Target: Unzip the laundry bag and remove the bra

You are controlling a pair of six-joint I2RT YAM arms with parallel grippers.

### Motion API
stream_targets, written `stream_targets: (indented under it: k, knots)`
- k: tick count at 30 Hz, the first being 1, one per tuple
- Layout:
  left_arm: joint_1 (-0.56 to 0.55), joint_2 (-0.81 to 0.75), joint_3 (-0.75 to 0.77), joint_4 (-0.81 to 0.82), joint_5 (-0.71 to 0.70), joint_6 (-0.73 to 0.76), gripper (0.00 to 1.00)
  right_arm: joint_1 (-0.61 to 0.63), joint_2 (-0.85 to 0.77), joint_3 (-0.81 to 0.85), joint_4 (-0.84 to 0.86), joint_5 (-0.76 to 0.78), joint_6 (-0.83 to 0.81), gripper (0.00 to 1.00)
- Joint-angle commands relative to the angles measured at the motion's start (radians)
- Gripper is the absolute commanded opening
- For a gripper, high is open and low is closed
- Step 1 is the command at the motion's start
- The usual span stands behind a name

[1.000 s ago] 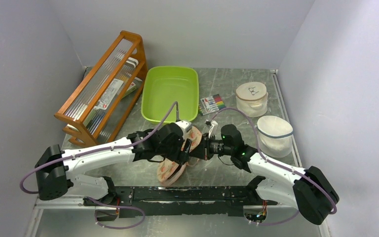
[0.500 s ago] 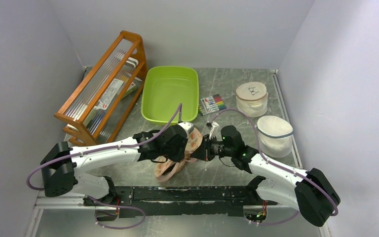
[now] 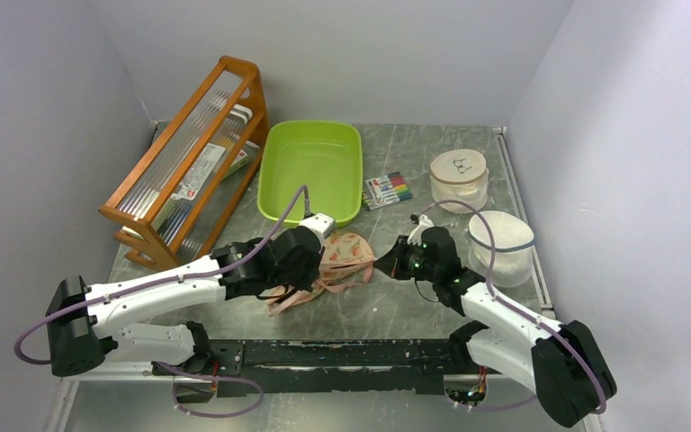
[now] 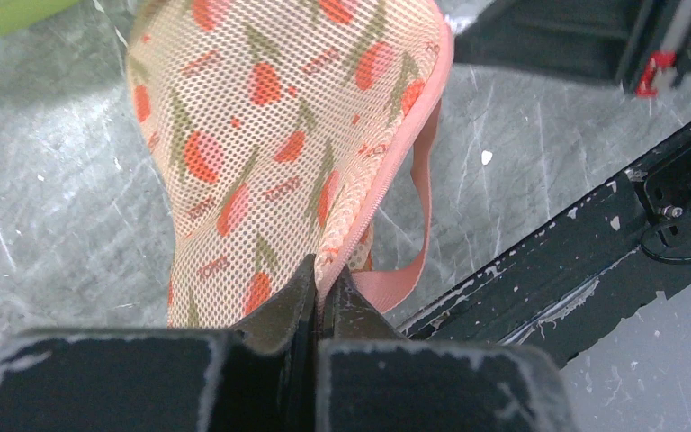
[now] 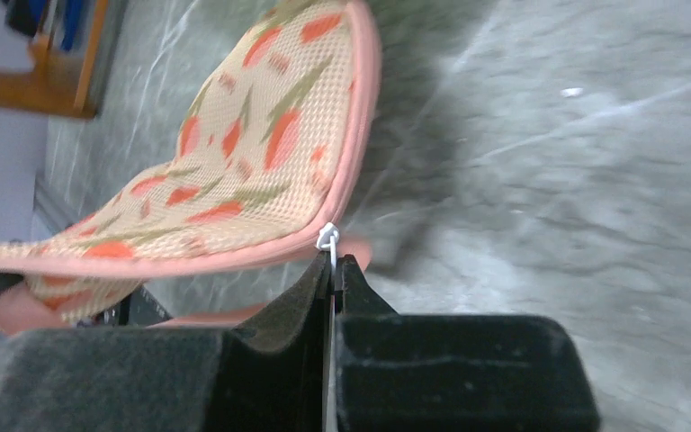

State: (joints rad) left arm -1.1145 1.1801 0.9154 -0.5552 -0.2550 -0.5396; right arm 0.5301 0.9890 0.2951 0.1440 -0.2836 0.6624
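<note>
The laundry bag (image 3: 349,251), cream-peach mesh with red-green print and pink edging, lies mid-table between both arms. My left gripper (image 3: 320,266) is shut on its zip-side edge, seen close up in the left wrist view with the laundry bag (image 4: 279,135) running away from the left gripper (image 4: 320,275) and its pink loop (image 4: 421,225) hanging beside. My right gripper (image 3: 383,267) holds the bag's right end. In the right wrist view the right gripper (image 5: 332,263) pinches the white zip pull (image 5: 327,238) at the bag's pink edge (image 5: 261,171). The bra is hidden.
A green tub (image 3: 281,200) and a wooden rack (image 3: 189,162) stand at the back left. A marker pack (image 3: 387,189) lies behind the bag. Two round white tubs (image 3: 459,178) (image 3: 501,245) stand behind my right arm. A black rail (image 3: 342,353) runs along the near edge.
My left gripper has shut on the bag's edge. The bag, earlier standing on edge between the grippers, now lies flatter and stretched out. The right gripper has drawn back to the right.
</note>
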Motion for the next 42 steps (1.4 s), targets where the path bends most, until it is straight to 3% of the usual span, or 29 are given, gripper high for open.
stream_targets:
  k: [1, 8, 10, 12, 15, 18, 22, 27, 29, 38, 42]
  knots:
    - [0.002, -0.005, 0.024, -0.066, -0.069, 0.03, 0.07, -0.118, -0.015, 0.012, -0.051, 0.011, 0.014, 0.0]
    - [0.003, 0.036, -0.021, -0.072, -0.128, 0.017, 0.07, -0.129, -0.123, -0.001, -0.034, -0.074, -0.015, 0.0]
    - [0.004, 0.051, -0.027, -0.073, -0.138, 0.016, 0.13, -0.13, -0.143, -0.007, -0.008, -0.114, -0.025, 0.0]
    - [0.007, 0.071, -0.035, -0.075, -0.156, 0.01, 0.26, -0.128, -0.151, -0.016, 0.03, -0.158, -0.028, 0.0]
    - [0.015, 0.101, -0.011, -0.103, -0.148, -0.013, 0.61, -0.128, -0.145, -0.023, 0.064, -0.204, -0.012, 0.0]
    - [0.016, 0.085, 0.026, -0.103, -0.074, -0.019, 0.85, -0.127, -0.144, -0.014, 0.071, -0.243, -0.007, 0.0]
    - [0.016, -0.01, 0.042, -0.006, 0.092, 0.021, 0.99, -0.125, -0.154, -0.018, 0.094, -0.276, -0.005, 0.0]
    - [0.016, -0.016, 0.113, 0.101, 0.265, 0.062, 1.0, -0.124, -0.158, -0.023, 0.107, -0.292, 0.01, 0.0]
    - [0.015, 0.022, 0.152, 0.098, 0.24, 0.054, 0.99, -0.123, -0.155, -0.012, 0.096, -0.302, 0.004, 0.0]
    - [0.01, 0.271, 0.299, 0.139, 0.117, 0.091, 0.78, -0.116, -0.199, -0.037, 0.11, -0.311, 0.035, 0.0]
    - [0.002, 0.361, 0.341, 0.148, 0.121, 0.116, 0.77, -0.113, -0.217, -0.036, 0.093, -0.307, 0.035, 0.0]
